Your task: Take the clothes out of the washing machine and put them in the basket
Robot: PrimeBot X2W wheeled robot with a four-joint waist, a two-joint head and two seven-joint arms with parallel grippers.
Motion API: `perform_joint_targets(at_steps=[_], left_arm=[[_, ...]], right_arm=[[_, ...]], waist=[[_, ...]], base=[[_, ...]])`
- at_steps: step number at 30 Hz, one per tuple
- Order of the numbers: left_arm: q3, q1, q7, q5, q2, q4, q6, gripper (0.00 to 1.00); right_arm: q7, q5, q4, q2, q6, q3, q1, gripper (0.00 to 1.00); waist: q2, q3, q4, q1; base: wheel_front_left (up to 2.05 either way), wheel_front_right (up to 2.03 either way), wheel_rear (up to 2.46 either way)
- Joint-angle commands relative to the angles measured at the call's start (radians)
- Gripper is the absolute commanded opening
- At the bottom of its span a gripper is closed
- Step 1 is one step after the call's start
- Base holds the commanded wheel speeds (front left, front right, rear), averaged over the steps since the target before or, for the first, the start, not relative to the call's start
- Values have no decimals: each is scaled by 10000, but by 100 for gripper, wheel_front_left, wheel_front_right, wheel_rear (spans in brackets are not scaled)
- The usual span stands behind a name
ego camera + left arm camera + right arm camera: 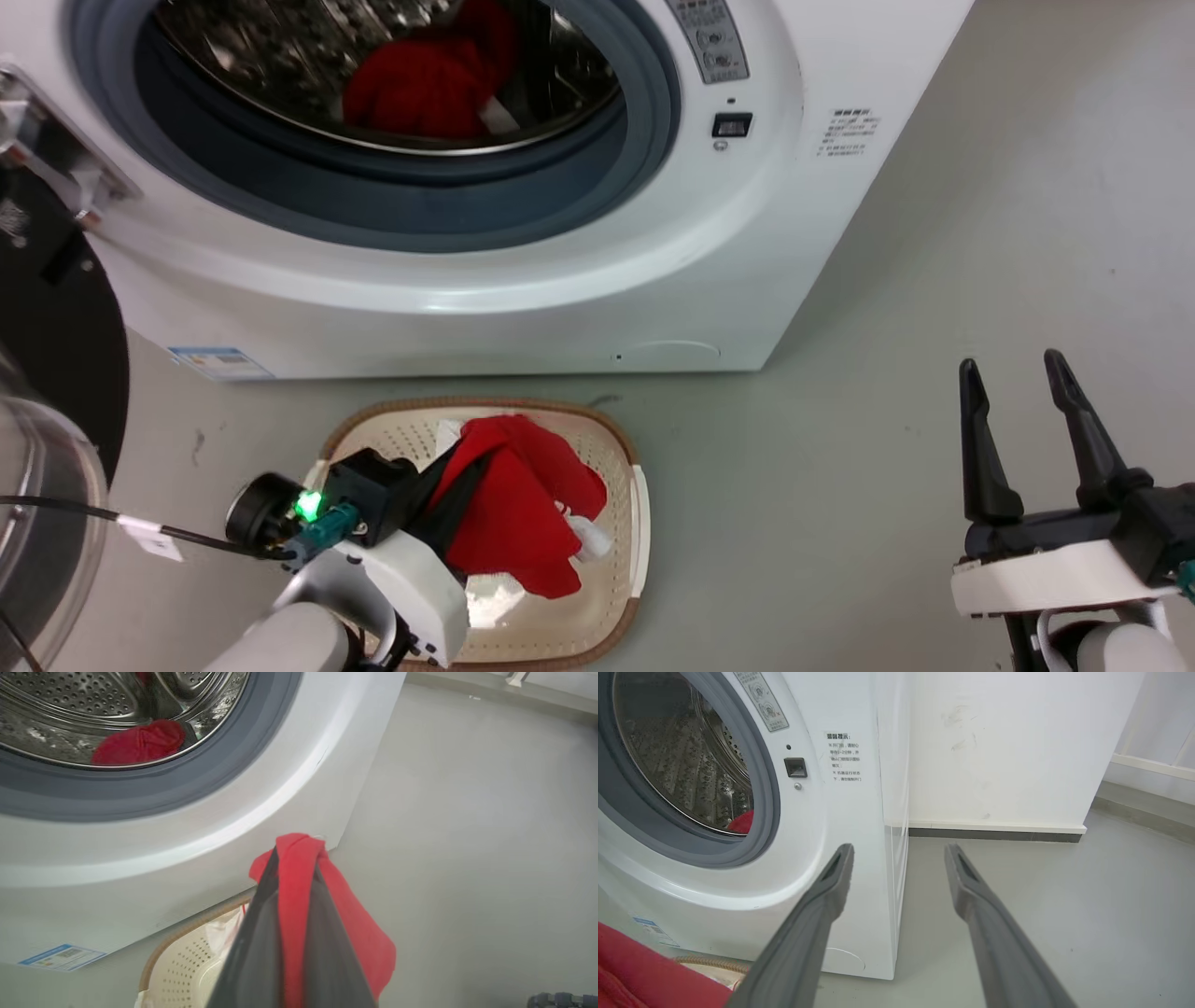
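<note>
The white washing machine (523,280) stands open, and a red garment (420,84) lies in its steel drum (70,709). On the floor in front sits the cream basket (621,448) with a brown rim. My left gripper (471,467) is shut on a second red garment (523,513), which hangs over the basket and drapes onto it. In the left wrist view the red cloth (294,896) is pinched between the two dark fingers. My right gripper (1013,373) stands open over the bare floor at the right, holding nothing.
The machine's glass-bowl door (42,504) is swung open at the far left. Grey floor (887,467) stretches to the right of the machine and basket. A white wall with a dark skirting strip (994,834) stands behind the machine.
</note>
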Motion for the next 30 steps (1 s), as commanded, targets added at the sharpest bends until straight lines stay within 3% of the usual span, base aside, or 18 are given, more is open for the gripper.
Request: perform_joint_targets(at_steps=[1,12,14,23,30], left_arm=[[-94,65,-175,-81,-214,566,-187,0],[-568,-1130,-572,-146,-1482,4453,-1250,0],[-702,-1792,-558,-146,-1948,5909,-1671,0],[-960,-3670,-551,-110,-3028,9498,-2251,0],[-1389,-4787,-168,277,-3359,11737,-2349,0]], right_arm=[[-21,-2,-50,9,-7,-37,-255,100],[-21,90,-250,11,-7,-20,-1192,100],[-21,128,-318,14,-7,-39,-1505,100],[-21,291,-524,11,-7,-50,-2260,100],[-21,493,-604,11,-7,34,-2598,100]], waist=[[0,642,-173,0],[0,2430,-442,0],[0,3019,-501,0],[0,4525,-876,0],[0,5345,-1276,0]], base=[[0,0,0],[0,0,0],[0,0,0],[0,0,0],[0,0,0]])
